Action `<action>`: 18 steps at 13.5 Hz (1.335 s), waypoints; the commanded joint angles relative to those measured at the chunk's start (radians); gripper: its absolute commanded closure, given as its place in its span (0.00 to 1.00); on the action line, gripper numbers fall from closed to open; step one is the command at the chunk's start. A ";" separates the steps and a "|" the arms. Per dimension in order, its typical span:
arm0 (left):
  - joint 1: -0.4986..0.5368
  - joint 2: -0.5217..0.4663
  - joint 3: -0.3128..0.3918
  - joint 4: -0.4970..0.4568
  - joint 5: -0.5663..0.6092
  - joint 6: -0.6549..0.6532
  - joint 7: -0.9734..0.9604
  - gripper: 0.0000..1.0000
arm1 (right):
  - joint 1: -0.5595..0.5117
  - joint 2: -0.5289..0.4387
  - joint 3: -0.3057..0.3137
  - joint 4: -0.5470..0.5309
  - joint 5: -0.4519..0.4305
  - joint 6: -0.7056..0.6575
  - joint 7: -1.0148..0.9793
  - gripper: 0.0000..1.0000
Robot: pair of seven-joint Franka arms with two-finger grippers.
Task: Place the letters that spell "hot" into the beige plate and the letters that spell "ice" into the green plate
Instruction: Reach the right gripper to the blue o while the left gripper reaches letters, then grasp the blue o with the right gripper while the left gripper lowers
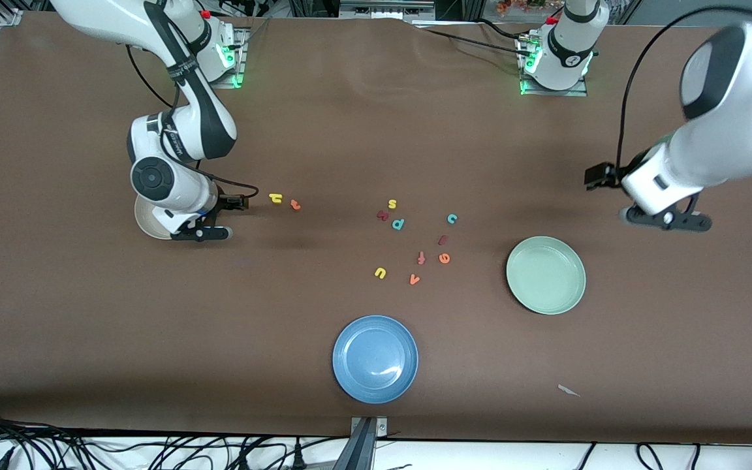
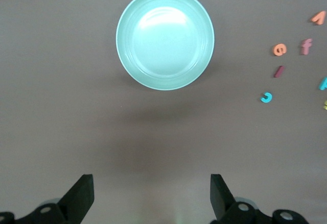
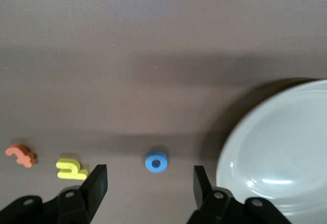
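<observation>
I see the blue "o" point(image 3: 156, 162) on bare tabletop just beside the beige plate point(image 3: 286, 157) rim, with the yellow "h" point(image 1: 275, 198) and orange "t" point(image 1: 295, 205) nearby. My right gripper point(image 3: 149, 182) hovers over the "o", fingers apart, holding nothing. The "i" point(image 1: 442, 240), "c" point(image 1: 452, 219) and "e" point(image 1: 444, 258) lie mid-table, near the green plate point(image 1: 546, 275). My left gripper point(image 2: 151, 192) is moving, wide open, near the table's left-arm end.
</observation>
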 commanded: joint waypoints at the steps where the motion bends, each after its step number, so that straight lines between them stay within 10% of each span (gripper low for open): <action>1: -0.005 0.115 -0.002 0.059 0.017 0.015 -0.009 0.00 | 0.015 0.016 -0.001 -0.023 0.018 0.036 0.012 0.23; 12: -0.166 0.250 -0.012 0.064 0.010 0.215 -0.034 0.00 | 0.019 0.073 0.002 -0.078 0.009 0.132 -0.004 0.23; 18: -0.273 0.328 -0.007 0.065 0.022 0.317 -0.170 0.00 | 0.019 0.071 0.014 -0.094 0.009 0.129 -0.004 0.47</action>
